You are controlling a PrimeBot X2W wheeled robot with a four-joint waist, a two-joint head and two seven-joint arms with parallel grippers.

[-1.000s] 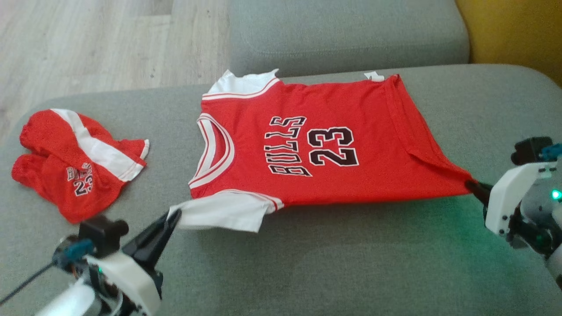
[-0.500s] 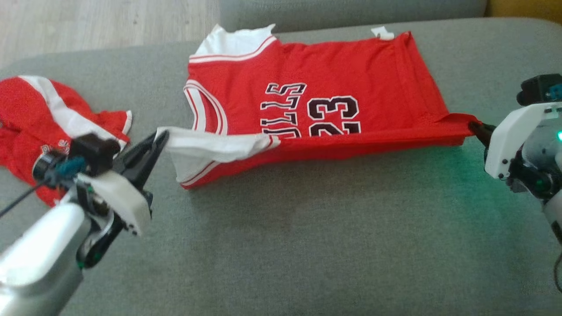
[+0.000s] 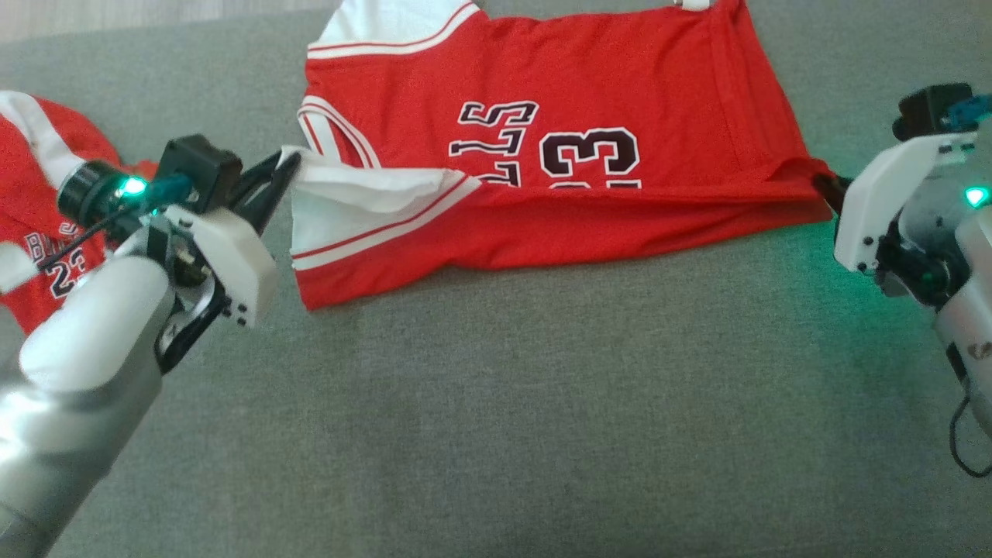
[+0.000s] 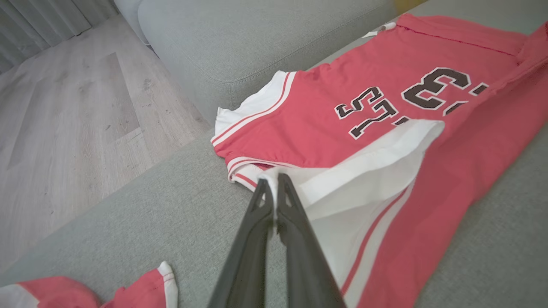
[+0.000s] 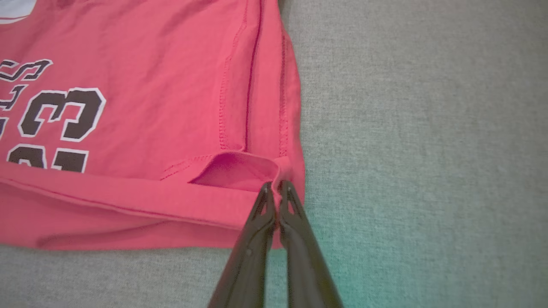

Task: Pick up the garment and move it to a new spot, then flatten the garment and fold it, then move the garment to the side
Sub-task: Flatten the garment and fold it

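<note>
The garment [image 3: 589, 101], a red jersey with white sleeves, striped trim and a black "23" under black lettering, lies toward the far side of the gray cushion [image 3: 542, 403]. Its collar is to the left and its hem to the right, and its near long edge is lifted and doubled over toward the far edge, covering part of the print. The left gripper [image 3: 285, 161] is clenched on the white near sleeve [image 3: 349, 194] and the right gripper [image 3: 823, 184] on the puckered near hem corner [image 5: 239, 169], while a second red piece [image 3: 31, 225] with a white stripe lies crumpled at the far left, apart from the jersey.
</note>
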